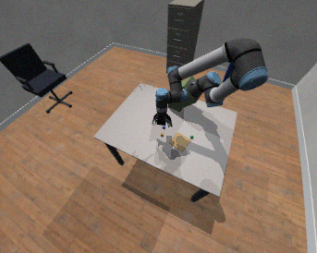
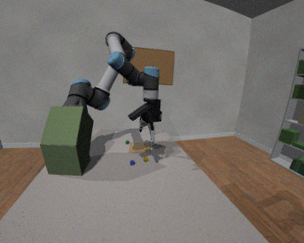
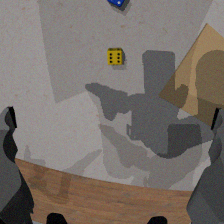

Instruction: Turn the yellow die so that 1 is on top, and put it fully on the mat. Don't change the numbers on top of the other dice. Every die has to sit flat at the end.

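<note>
The yellow die (image 1: 162, 135) (image 2: 145, 160) (image 3: 115, 56) sits flat on the white table (image 1: 128, 125) (image 2: 123, 199) (image 3: 50, 100), off the tan mat (image 1: 180, 141) (image 2: 140, 148) (image 3: 200, 85), with six pips facing the wrist camera. A blue die (image 1: 164, 126) (image 2: 132, 162) (image 3: 117, 3) lies close beside it. A green die (image 1: 192, 137) (image 2: 128, 142) lies on the other side of the mat. My gripper (image 1: 162, 122) (image 2: 149, 137) (image 3: 113, 108) is open and empty. It hangs above the table near the yellow and blue dice and touches none of them.
A large green box (image 2: 66, 139) (image 1: 189, 86) stands at the arm's base on the table. The table's edge and the wood floor (image 3: 100, 195) show at the bottom of the wrist view. An office chair (image 1: 33, 74), a filing cabinet (image 1: 184, 28) and a shelf (image 2: 300, 124) stand away from the table.
</note>
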Controlling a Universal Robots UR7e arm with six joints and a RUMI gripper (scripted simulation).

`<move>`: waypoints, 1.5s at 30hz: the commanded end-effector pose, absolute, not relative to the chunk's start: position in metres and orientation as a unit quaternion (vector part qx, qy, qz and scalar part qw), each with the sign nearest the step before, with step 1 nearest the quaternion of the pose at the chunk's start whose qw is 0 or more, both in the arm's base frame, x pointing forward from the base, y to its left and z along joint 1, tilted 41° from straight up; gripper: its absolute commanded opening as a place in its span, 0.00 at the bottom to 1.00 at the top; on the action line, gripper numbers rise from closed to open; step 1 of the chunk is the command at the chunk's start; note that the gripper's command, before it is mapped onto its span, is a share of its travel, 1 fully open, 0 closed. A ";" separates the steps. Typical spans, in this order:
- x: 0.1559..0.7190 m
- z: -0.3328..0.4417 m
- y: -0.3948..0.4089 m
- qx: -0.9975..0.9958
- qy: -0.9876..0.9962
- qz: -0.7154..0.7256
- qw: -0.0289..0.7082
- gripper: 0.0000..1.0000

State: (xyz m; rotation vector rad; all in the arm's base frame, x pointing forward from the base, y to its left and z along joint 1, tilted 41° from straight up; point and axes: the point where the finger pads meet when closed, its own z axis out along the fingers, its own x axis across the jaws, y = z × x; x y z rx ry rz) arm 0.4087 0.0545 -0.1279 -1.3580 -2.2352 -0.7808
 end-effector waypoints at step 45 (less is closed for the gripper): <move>0.405 -0.127 0.068 -0.723 -0.597 -0.198 0.285 1.00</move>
